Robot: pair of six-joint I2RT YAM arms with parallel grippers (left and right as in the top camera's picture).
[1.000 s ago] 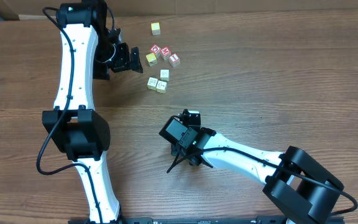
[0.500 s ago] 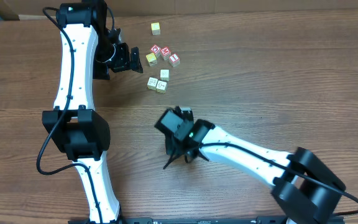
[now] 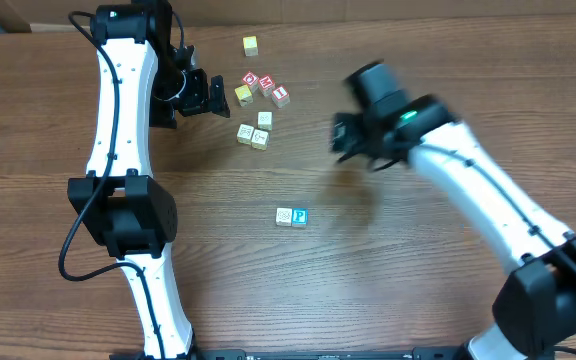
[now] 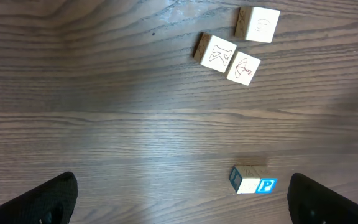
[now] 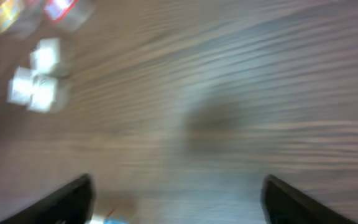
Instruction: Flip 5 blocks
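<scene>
Two pale blocks lie side by side mid-table, a cream one (image 3: 284,216) and one with a blue "P" face (image 3: 299,216); the left wrist view shows that pair (image 4: 253,180) near my right finger. Three more cream blocks with line markings (image 3: 245,131) (image 3: 259,139) (image 3: 265,119) cluster further back, and they also show in the left wrist view (image 4: 217,52) (image 4: 243,67) (image 4: 258,25). My left gripper (image 3: 206,95) (image 4: 182,208) hangs open left of that cluster, holding nothing. My right gripper (image 3: 353,140) (image 5: 179,205), blurred by motion, is open and empty, up and right of the pair.
Three red-and-white cubes (image 3: 267,86) and a yellow cube (image 3: 243,94) sit just behind the cream cluster. Another yellow cube (image 3: 251,45) lies near the table's far edge. The left arm's column (image 3: 118,150) stands along the left side.
The right gripper has opened and swung up and to the right, away from the table's middle. Two blocks, one with the blue P, now lie uncovered where it was. The left arm has not moved.
</scene>
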